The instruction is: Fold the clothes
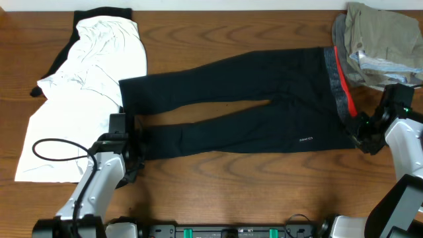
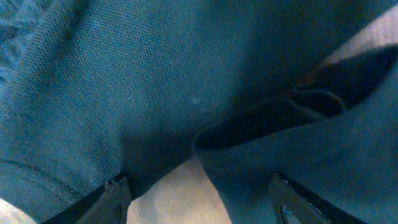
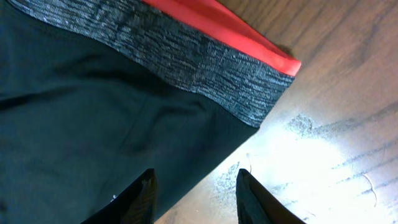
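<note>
left arm low at pants (image 1: 231, 106) cuff (image 2: 249, 130) | left pincer (image 2: 198, 186) apart, straddling cuff | right arm low at waistband (image 3: 205, 68) corner | right pincer (image 3: 196, 180) apart, straddling pants edge

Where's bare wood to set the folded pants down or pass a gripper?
Free: the far table strip beyond the pants, between the white garment and khaki pile; the front strip between left gripper and right gripper. Crowded: both ends, where pants meet white garment and khaki pile.
</note>
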Action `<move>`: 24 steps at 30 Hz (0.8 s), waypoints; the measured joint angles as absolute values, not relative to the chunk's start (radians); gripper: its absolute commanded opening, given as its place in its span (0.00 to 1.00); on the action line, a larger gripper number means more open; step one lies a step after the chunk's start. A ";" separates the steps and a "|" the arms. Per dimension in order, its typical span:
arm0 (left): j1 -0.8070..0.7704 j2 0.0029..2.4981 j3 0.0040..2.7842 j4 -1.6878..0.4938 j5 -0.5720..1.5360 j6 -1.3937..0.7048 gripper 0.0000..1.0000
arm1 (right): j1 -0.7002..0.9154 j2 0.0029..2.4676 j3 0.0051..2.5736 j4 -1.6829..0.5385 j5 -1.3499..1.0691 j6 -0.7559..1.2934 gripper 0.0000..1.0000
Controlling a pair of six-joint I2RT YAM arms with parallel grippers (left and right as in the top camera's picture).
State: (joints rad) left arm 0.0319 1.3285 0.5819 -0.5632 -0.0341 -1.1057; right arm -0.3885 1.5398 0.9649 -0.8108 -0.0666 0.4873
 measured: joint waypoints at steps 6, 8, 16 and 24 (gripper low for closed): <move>0.032 1.386 0.585 -0.518 -0.038 -1.163 0.71 | -0.389 1.540 0.965 -0.797 -0.066 0.490 0.40; 0.032 1.393 0.588 -0.512 -0.041 -1.172 0.71 | -0.389 1.540 0.965 -0.795 -0.066 0.490 0.41; 0.032 1.445 0.616 -0.391 -0.085 -1.181 0.65 | -0.389 1.540 0.965 -0.784 -0.066 0.490 0.41; 0.038 1.449 0.617 -0.356 -0.045 -1.174 0.65 | -0.389 1.540 0.965 -0.780 -0.066 0.490 0.42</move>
State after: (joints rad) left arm 0.0380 1.4494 0.6170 -0.3561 -0.0452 -1.1736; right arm -0.3885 1.5398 0.9646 -0.7803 -0.0662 0.4900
